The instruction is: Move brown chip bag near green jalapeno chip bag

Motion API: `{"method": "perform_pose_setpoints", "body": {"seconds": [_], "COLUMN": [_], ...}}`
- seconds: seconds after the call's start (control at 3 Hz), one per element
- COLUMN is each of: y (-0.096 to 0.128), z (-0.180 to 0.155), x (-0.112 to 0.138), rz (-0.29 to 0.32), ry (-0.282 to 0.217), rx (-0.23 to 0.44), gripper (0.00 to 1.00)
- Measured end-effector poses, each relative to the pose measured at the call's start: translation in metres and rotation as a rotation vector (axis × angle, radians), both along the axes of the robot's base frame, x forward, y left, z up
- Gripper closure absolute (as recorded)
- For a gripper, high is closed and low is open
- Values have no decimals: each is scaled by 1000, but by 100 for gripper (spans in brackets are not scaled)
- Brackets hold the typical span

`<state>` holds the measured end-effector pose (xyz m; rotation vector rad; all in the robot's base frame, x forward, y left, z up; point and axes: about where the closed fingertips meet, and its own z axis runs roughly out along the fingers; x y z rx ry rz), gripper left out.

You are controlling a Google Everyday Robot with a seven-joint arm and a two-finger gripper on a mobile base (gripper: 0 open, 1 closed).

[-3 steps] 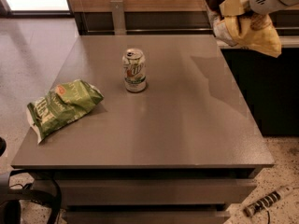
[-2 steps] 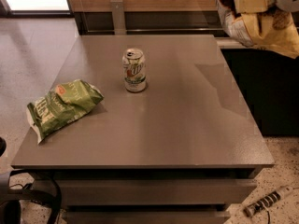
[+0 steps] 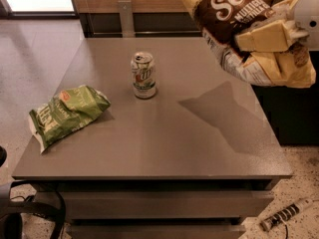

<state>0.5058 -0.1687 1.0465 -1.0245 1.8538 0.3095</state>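
The brown chip bag [image 3: 234,19] hangs in the air above the table's right edge, dark brown centre with white "Sea" script and tan edges. My gripper [image 3: 271,41] comes in from the upper right and is shut on the bag, its pale yellow fingers [image 3: 261,38] clamping the bag's right side. The green jalapeno chip bag [image 3: 67,112] lies on the table's left edge, far from the brown bag.
A green-and-white soda can [image 3: 143,75] stands upright near the table's middle back. The grey table [image 3: 164,143] has a dark cabinet to its right. A cable plug lies on the speckled floor at lower right [image 3: 284,215]. Dark cables sit at lower left.
My gripper has moved left with the brown chip bag, so more of the bag now shows, out over the table's right side. The green bag and can have not moved.
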Motion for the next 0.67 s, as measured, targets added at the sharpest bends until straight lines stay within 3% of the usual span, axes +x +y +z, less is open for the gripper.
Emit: {"method": "perform_pose_setpoints", "body": {"seconds": [0.33, 0.67], "y": [33, 44], "z": [-11, -10], "x": [-31, -34], "rz": [168, 180], "ry": [-48, -55], "rx": [-84, -76], "gripper": [100, 100]}}
